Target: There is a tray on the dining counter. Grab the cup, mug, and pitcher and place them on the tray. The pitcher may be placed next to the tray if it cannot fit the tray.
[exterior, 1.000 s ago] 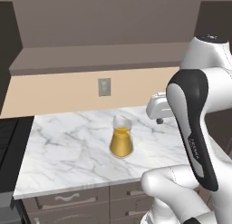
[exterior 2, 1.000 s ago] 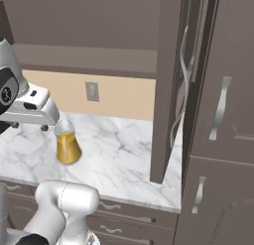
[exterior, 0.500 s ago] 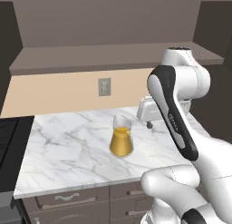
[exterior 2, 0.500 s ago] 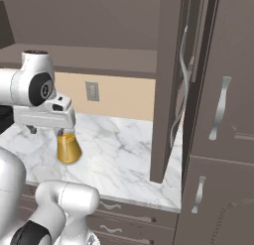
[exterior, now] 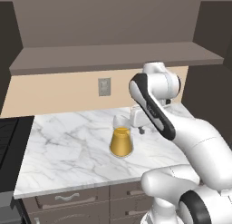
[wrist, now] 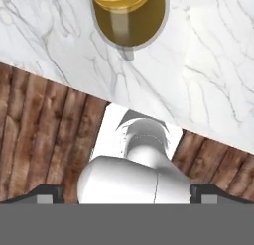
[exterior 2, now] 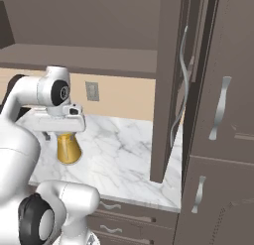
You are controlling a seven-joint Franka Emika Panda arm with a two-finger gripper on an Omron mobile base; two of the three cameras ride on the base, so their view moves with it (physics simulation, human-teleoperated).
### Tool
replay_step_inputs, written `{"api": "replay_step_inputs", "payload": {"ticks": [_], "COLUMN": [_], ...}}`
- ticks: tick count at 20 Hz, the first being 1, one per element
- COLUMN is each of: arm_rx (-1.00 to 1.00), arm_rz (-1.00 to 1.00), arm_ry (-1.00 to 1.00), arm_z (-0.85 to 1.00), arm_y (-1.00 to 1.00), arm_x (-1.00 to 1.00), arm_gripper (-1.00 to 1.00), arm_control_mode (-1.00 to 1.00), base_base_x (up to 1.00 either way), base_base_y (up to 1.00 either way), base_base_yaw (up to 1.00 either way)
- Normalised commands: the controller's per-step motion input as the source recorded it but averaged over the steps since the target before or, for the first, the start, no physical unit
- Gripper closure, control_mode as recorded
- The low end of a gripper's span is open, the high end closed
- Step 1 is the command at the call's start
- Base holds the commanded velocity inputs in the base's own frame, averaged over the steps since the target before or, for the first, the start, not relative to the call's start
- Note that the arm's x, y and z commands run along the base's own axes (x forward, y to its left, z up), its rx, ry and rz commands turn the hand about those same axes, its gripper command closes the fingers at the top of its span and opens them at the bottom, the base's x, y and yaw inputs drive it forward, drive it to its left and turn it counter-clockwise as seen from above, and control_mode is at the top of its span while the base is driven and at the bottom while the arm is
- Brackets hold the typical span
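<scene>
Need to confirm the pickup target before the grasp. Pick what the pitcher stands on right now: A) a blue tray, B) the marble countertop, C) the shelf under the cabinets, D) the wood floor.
B: the pitcher with its orange-yellow liquid sits upright directly on the white veined marble countertop, below the wall outlet; the open hand hovers beside it, not gripping.

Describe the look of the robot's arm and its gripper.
The arm is glossy white with rounded, tubular links and dark grey to black bands at the joints. The gripper has a boxy white body; its two small dark fingertips are squared. No cables show, but some markings do.
</scene>
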Motion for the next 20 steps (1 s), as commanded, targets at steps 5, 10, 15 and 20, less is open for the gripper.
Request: {"api": "replay_step_inputs", "payload": {"ticks": [5,10,15,20], "arm_rx": [-0.08,0.00,0.00,0.00], "arm_rz": [0.05,0.00,0.00,0.00], "arm_ry": [0.00,-0.03,-0.08,-0.11], "arm_z": [-0.36,-0.32,-0.46,-0.32], "arm_y": [0.21,0.05,0.00,0.00], "arm_x": [0.18,0.12,0.14,0.18], "arm_gripper": [-1.00,-1.00,-1.00,-1.00], "arm_control_mode": [-1.00,-1.00,-1.00,-1.00], "base_base_x": [0.00,0.00,0.00,0.00], "base_base_y": [0.00,0.00,0.00,0.00], "base_base_yaw": [0.00,0.00,0.00,0.00]}}
